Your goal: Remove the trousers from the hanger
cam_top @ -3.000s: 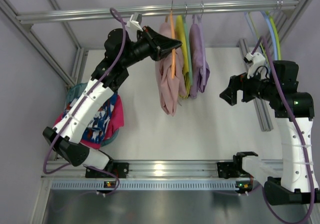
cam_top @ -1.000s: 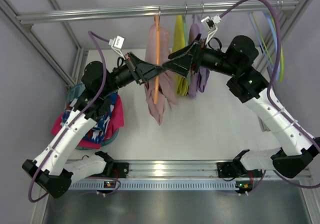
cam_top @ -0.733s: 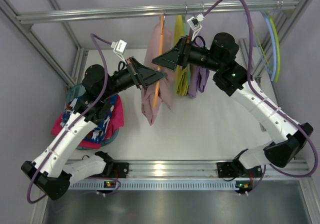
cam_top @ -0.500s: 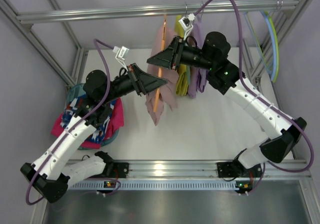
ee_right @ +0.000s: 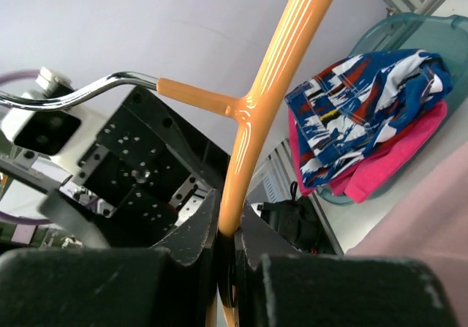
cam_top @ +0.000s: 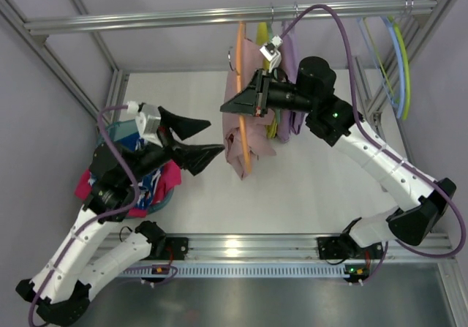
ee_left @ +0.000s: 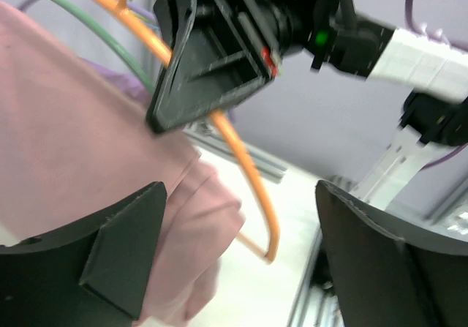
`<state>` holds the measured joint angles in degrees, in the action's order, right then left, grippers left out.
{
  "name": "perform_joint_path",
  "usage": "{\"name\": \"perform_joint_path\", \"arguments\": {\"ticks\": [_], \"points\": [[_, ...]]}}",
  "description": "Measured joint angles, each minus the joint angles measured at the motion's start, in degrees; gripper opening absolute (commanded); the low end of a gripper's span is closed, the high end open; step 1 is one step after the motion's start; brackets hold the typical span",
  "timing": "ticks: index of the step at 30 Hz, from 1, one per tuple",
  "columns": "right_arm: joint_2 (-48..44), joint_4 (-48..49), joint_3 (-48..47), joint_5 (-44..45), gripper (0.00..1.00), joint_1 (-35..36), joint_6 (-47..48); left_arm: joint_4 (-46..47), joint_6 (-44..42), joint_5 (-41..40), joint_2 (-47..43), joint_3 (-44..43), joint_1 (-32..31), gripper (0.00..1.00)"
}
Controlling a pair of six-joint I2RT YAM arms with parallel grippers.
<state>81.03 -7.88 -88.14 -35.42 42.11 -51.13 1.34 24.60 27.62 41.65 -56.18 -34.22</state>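
Under the rail (cam_top: 146,20), above the middle of the counter (cam_top: 329,181): the right gripper (cam_top: 232,106) is pinching the hanger (cam_top: 244,148). The right wrist view shows the orange wire nipped between both fingers, just below the fork where the metal hook (ee_right: 110,85) joins. The hanger stands roughly upright with a slight lean. Cannot tell whether the hook sits on the rail or hangs free of it.

The trousers (cam_top: 252,126) are draped over the hanger, folded, their pink cloth hanging down beside the orange wire. The left wrist view shows a loose fold bulging low on the near side. The yellow garment (cam_top: 263,45) and lilac garment (cam_top: 296,111) hang close behind.

The left gripper (cam_top: 216,137) is spread wide and empty. It points at the trousers from the left, near them but apart. The hanger's lower bend shows through the gap between its fingers.

My reading of the step: the left arm takes the cloth while the right arm steadies the hanger.

To do it well:
- Drive the left gripper onto the low bulging fold and bite fabric only. The orange wire runs right beside that fold and must stay outside the fingers.
- Take a deep bite through both layers, since soft cloth slips from a shallow pinch.
- Keep the right grip firm and unmoving.
- Pull the trousers sideways and down along the bar, away from the neighbouring garments.

Risk: dragging the hanger askew, or snagging the yellow garment behind.
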Motion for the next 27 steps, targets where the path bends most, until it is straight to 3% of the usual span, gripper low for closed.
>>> {"name": "perform_joint_path", "arguments": {"ticks": [3, 8, 16, 27], "points": [[-1.38, -0.07, 0.5, -0.63, 0.0, 0.0, -1.7, -3.19, -8.28, -0.81, -6.54, 3.93, 0.0, 0.98], [-1.73, 1.22, 0.5, -1.11, 0.0, 0.0, -5.07, -6.95, -17.64, -1.38, -12.57, 11.17, -0.02, 0.98], [-1.64, 3.02, 0.48, -1.09, 0.0, 0.96, -8.22, -6.16, -26.45, -4.15, -7.67, 16.02, -0.02, 0.98], [-0.85, 6.19, 0.39, -2.36, 0.0, 4.04, -10.01, 7.1, -30.34, -5.6, -0.46, 17.2, -3.28, 0.98]]}}
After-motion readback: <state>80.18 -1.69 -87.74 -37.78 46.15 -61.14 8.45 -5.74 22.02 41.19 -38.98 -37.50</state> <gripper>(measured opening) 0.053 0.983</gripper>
